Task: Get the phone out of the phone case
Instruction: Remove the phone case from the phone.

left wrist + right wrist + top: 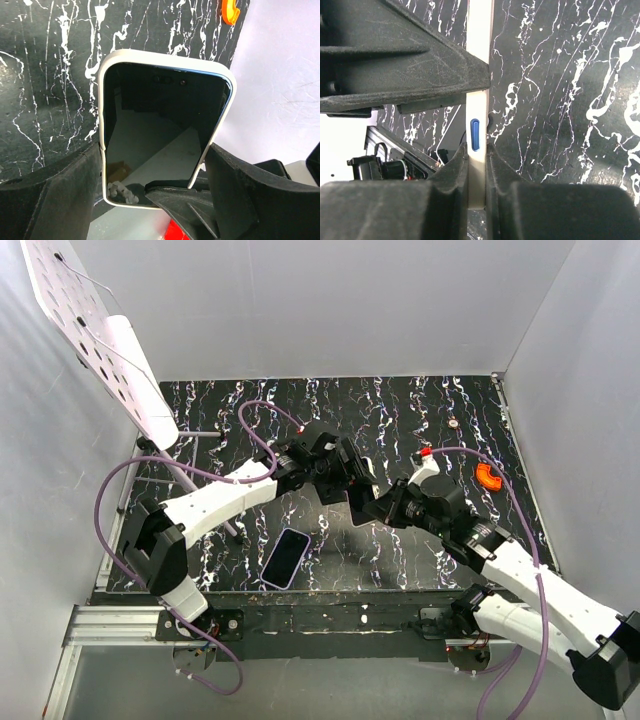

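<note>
Phone case [150,55] clamped across its sides by left gripper [152,165], right gripper [477,155] pinching its edge.

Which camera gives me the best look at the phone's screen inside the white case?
Left wrist: the phone faces the lens, screen and white case rim visible, held by the left gripper. Right wrist shows only its edge with a blue button, pinched by the right gripper. Top external mostly hides it between both grippers.

White arms [225,502], black joints, purple cables [98,505]; red dot [425,452], perhaps LED.
</note>
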### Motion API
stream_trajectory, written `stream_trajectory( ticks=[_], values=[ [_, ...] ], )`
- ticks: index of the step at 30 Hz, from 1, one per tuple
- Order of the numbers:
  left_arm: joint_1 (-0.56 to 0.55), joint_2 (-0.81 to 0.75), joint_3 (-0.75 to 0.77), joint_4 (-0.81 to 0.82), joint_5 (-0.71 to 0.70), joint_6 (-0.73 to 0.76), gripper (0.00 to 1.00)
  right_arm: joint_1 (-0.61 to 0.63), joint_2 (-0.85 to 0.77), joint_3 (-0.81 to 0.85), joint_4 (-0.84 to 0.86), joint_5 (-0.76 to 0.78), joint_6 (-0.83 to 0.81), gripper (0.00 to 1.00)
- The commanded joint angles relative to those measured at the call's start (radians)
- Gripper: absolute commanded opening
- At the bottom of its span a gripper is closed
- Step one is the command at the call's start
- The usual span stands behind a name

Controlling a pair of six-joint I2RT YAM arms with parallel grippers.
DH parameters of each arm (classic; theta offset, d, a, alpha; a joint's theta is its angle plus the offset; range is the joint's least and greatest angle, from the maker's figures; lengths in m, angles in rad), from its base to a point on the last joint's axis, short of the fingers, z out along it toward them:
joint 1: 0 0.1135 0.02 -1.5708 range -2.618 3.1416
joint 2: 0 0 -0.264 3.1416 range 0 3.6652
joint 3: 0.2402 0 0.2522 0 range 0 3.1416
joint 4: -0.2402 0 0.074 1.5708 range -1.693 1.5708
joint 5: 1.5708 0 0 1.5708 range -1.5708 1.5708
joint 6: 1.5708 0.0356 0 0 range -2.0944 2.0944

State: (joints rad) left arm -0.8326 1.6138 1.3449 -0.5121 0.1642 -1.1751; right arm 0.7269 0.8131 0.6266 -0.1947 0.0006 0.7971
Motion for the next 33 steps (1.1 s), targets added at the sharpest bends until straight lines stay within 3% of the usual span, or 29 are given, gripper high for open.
stream_trajectory(
  ticks=[1, 2, 3, 4, 6, 12, 18, 23, 29, 33],
  values=[
    [0.0, -0.058, 0.063, 0.032, 0.009, -0.003, 0.05, 0.0, 0.018, 0.021, 0.107, -0.04, 0.04, 0.01],
    [0.0, -0.066, 0.059, 0.061, 0.027, 0.011, 0.26, 0.0, 0.017, 0.012, 0.129, -0.063, 0.042, 0.01],
    [0.001, -0.075, 0.045, 0.107, 0.05, 0.026, 0.55, 0.0, 0.015, 0.005, 0.136, -0.074, 0.048, 0.01],
    [0.001, -0.086, 0.031, 0.147, 0.066, 0.032, 0.77, -0.003, 0.011, 0.001, 0.141, -0.085, 0.057, 0.01],
    [0.006, -0.113, 0.004, 0.213, 0.093, 0.057, 0.98, -0.017, -0.006, -0.021, 0.155, -0.123, 0.077, 0.01],
    [0.026, -0.189, -0.03, 0.354, 0.176, 0.198, 0.98, -0.164, -0.106, -0.178, 0.363, -0.387, 0.221, 0.01],
    [0.066, -0.267, -0.15, 0.506, 0.271, 0.206, 0.96, -0.28, -0.265, -0.18, 0.244, -0.482, 0.209, 0.01],
    [0.09, -0.289, -0.253, 0.742, 0.342, 0.111, 0.91, -0.349, -0.342, -0.168, 0.202, -0.569, 0.206, 0.01],
    [0.116, -0.253, -0.317, 0.984, 0.432, -0.03, 0.89, -0.357, -0.439, -0.119, 0.196, -0.568, 0.217, 0.01],
    [0.115, -0.294, -0.329, 0.919, 0.385, 0.012, 0.83, -0.357, -0.462, -0.044, 0.023, -0.483, 0.179, 0.01]
  ],
)
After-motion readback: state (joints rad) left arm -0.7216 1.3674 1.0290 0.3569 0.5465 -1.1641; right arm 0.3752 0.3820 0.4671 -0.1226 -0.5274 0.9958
